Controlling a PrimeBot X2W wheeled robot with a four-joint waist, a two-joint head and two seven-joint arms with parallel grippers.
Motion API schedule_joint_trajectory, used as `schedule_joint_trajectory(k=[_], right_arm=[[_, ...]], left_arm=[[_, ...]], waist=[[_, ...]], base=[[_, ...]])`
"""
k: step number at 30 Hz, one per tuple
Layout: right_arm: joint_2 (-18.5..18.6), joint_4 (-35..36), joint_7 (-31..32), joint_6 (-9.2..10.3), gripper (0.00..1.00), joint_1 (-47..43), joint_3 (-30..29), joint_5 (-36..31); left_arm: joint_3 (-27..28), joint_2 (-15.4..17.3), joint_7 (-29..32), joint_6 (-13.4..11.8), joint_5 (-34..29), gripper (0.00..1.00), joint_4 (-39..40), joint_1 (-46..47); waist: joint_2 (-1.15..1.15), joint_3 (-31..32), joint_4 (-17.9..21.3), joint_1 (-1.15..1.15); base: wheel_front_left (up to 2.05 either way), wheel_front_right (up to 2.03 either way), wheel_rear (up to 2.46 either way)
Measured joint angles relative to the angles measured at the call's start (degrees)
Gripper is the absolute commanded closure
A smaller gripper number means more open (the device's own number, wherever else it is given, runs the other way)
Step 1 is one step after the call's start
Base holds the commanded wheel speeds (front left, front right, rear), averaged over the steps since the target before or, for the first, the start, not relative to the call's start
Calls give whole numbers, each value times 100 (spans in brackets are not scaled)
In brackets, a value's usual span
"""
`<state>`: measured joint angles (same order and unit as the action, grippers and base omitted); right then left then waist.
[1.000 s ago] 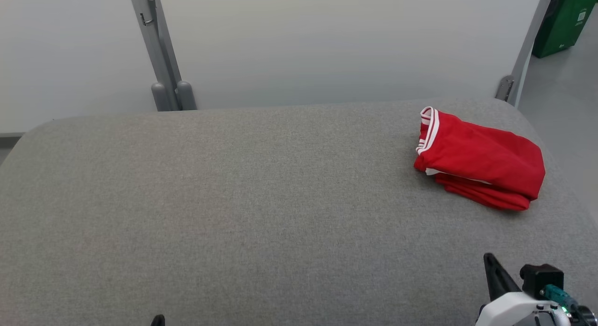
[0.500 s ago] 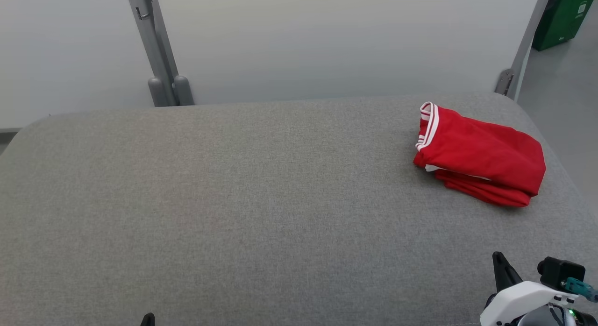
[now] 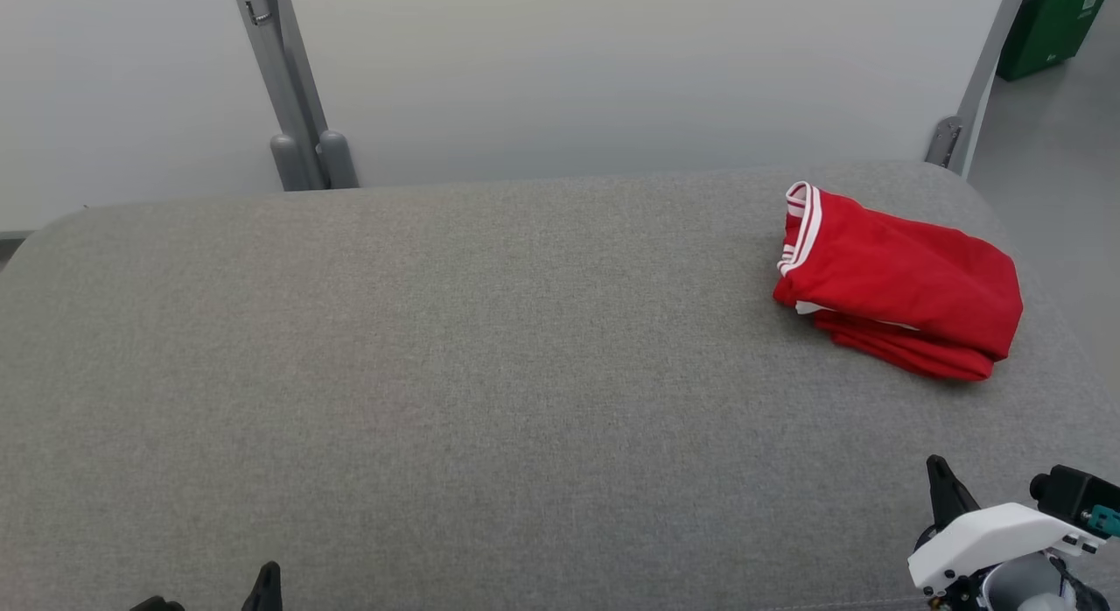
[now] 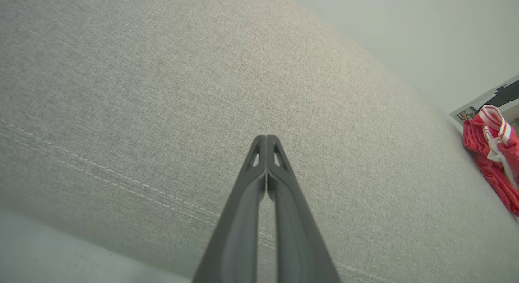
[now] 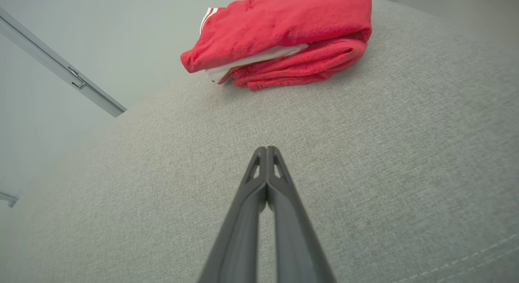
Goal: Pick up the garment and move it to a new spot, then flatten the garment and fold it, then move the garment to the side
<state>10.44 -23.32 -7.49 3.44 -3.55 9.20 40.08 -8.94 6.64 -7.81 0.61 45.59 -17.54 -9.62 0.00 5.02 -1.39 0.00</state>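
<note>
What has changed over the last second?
The head view itself shifted, everything in it sliding up. The right gripper and left gripper edged slightly outward. Nothing was taken or released: both jaws stay shut, and the folded red garment stays on the grey surface.

The garment (image 3: 901, 283) is bright red with white stripes on the trim and some white showing between the folds. The bench (image 3: 490, 375) is plain speckled grey fabric, pale stitching. The left hand (image 4: 266, 138) and right hand (image 5: 266, 149) are dark grey, bin (image 3: 1050, 24) is green.
</note>
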Motion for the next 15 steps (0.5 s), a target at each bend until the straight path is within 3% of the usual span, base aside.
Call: schedule_joint_trajectory(k=[15], right_arm=[[-168, 120, 310, -201, 100, 159, -366, 1032]], left_arm=[[299, -76, 287, 136, 865, 100, 4, 258]], waist=[[0, -105, 29, 0]], base=[[0, 0, 0]])
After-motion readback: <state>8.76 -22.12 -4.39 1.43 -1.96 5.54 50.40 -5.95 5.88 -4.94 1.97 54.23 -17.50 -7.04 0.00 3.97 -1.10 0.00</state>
